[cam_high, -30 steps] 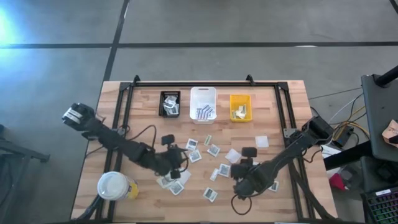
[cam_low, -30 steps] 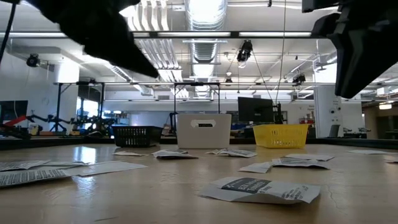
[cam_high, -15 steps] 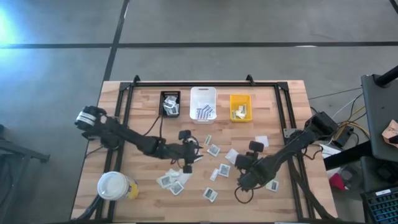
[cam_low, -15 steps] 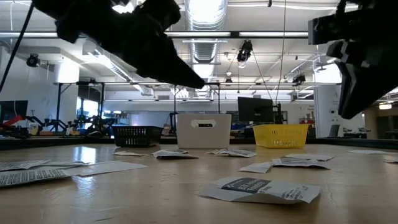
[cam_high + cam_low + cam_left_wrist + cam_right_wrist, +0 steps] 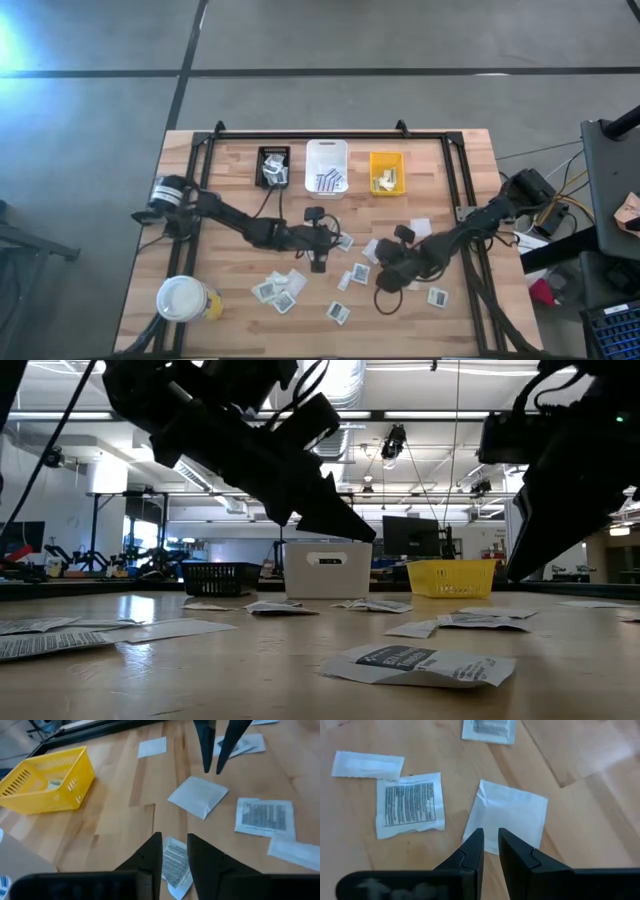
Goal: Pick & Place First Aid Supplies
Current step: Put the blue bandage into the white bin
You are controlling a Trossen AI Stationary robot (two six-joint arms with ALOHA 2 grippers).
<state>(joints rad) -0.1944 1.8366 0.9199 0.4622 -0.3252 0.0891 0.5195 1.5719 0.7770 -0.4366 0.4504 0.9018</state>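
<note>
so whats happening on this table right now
Two robot arms are sorting small paper packets scattered over a wooden table into three bins: black, white and yellow. The left tool is poised over a printed packet, fingers narrowly apart. The right tool hangs over a blank white packet, also slightly apart. Neither visibly holds anything. A lidded cup stands at a near corner.

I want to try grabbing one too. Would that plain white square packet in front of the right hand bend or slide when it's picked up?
The white packet looks thin like paper with a small crease at its corner, so it would probably flop. It lies flat on the smooth wooden table, so it may slide before the right hand pinches it. It is likely very light.
</note>
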